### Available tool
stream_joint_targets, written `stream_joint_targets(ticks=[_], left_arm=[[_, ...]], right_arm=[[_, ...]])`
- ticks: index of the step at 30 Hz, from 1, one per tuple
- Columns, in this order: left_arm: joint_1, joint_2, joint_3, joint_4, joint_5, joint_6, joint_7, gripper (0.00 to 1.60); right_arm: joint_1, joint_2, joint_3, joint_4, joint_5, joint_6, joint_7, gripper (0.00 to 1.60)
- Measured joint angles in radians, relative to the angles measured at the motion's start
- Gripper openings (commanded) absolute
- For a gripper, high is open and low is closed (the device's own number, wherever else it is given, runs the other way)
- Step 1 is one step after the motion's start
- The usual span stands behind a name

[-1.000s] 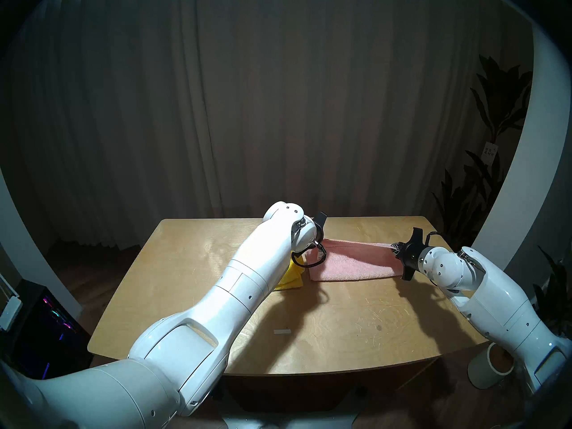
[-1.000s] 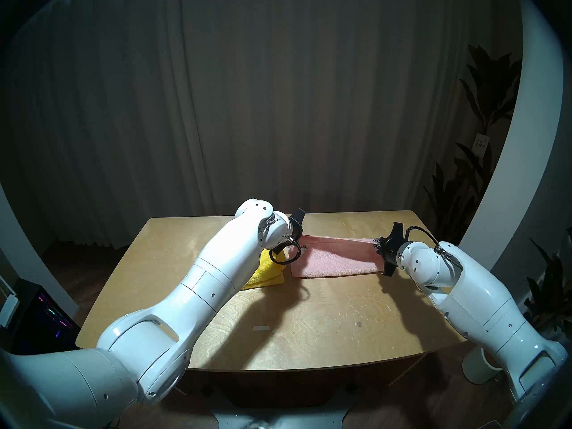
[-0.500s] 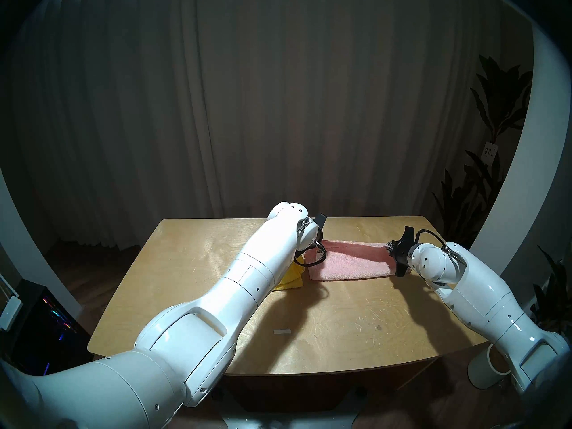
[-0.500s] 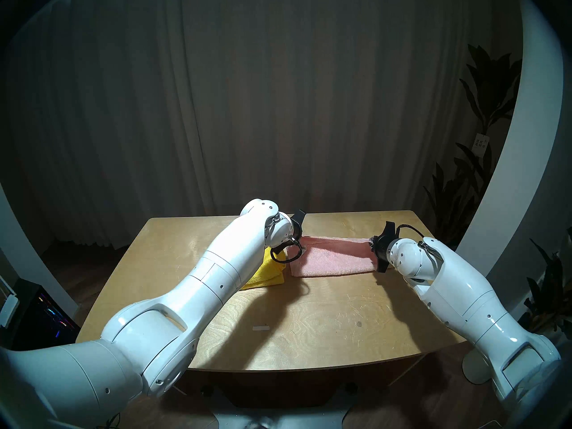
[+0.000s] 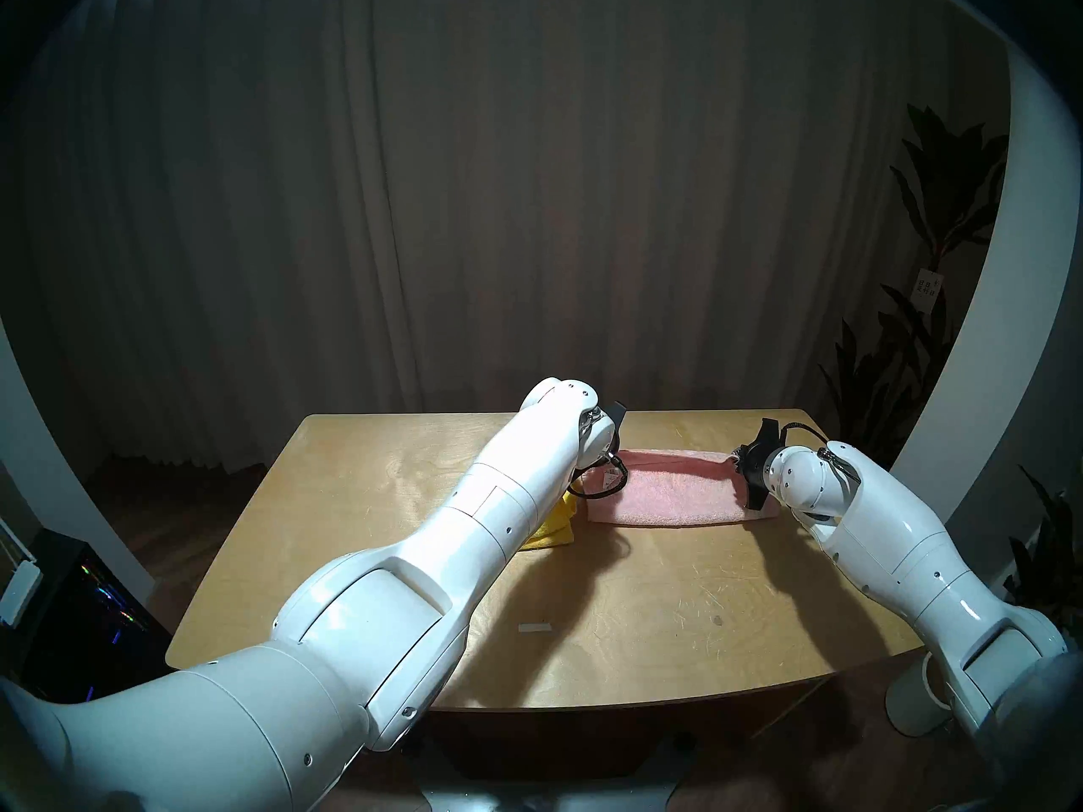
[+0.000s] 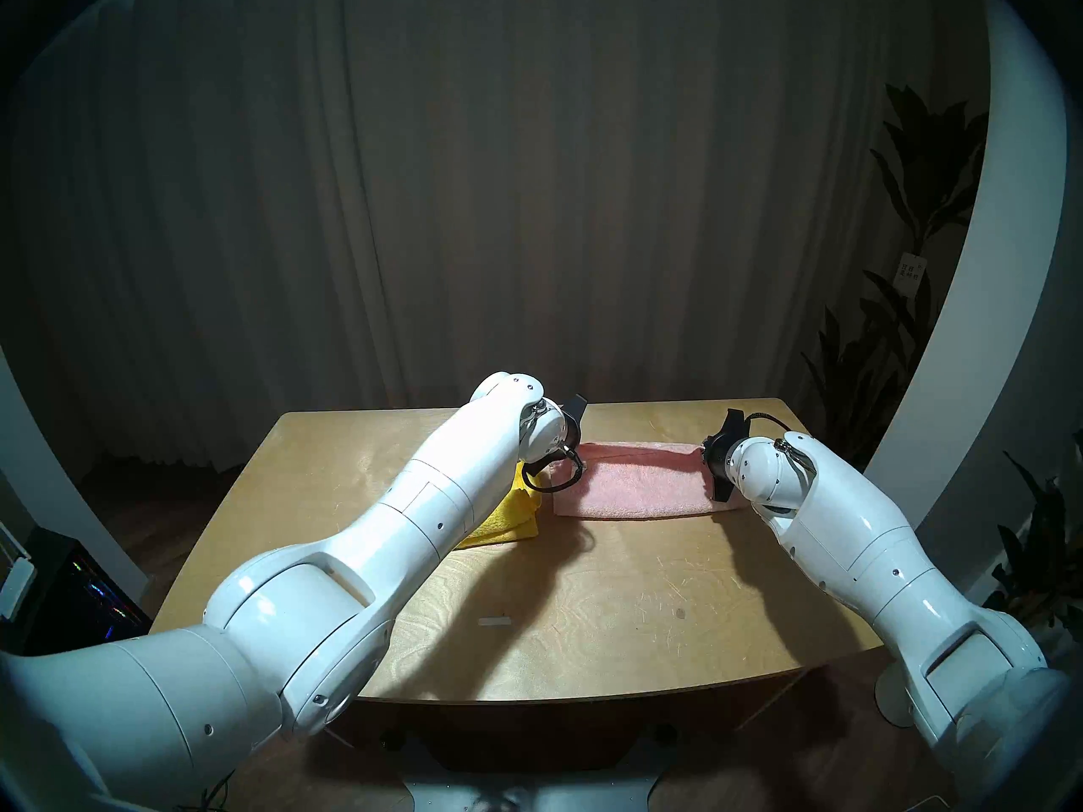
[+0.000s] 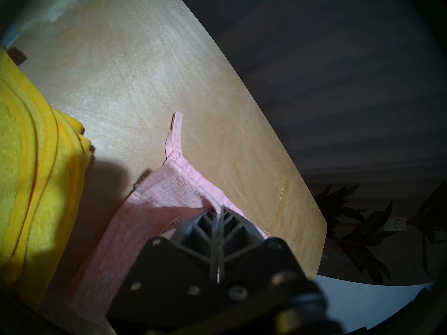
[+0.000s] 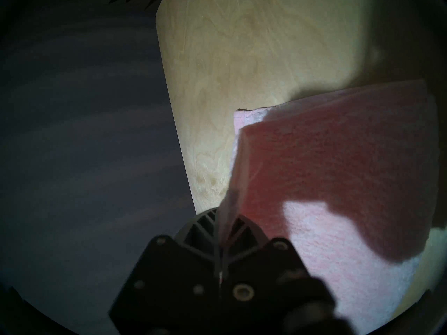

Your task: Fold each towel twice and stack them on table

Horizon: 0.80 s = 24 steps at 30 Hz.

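A pale pink towel (image 5: 674, 491) (image 6: 639, 488) lies as a long doubled strip across the far half of the plywood table (image 5: 644, 606). My left gripper (image 7: 217, 210) is shut on the towel's top layer at its left end, beside the small loop (image 7: 175, 136). My right gripper (image 8: 223, 216) is shut on the top layer at the right end, which it holds slightly raised. In the head views the left gripper's fingers are hidden behind the wrist. A folded yellow towel (image 5: 554, 526) (image 7: 29, 182) lies just left of the pink one, partly under my left forearm.
A white tape strip (image 5: 534, 627) lies on the near half of the table. The table's far edge (image 7: 242, 73) runs close behind the pink towel. A white cylinder (image 5: 920, 702) stands on the floor at the near right. Plants (image 5: 914, 348) stand at the right.
Both grippers have moved the pink towel's top edge only a little, and the strip looks much the same as before. Both arms have stretched forward.
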Motion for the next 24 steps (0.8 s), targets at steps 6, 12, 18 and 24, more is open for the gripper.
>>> stream_joint_targets(ticks=[6, 12, 18, 24], left_arm=[[-0.029, -0.014, 0.003, 0.068, 0.015, -0.005, -0.025, 0.83], [-0.052, -0.021, 0.006, 0.121, 0.03, -0.009, -0.045, 1.26], [-0.084, -0.034, 0.015, 0.182, 0.047, -0.016, -0.073, 1.6], [-0.113, -0.044, 0.021, 0.221, 0.06, -0.023, -0.106, 1.6]], right_arm=[[0.057, -0.029, -0.037, 0.078, -0.039, -0.001, -0.01, 0.75], [0.103, -0.049, -0.063, 0.142, -0.072, -0.002, -0.017, 0.9], [0.161, -0.074, -0.091, 0.211, -0.11, -0.001, -0.024, 1.19], [0.213, -0.095, -0.113, 0.262, -0.146, 0.012, -0.026, 1.19]])
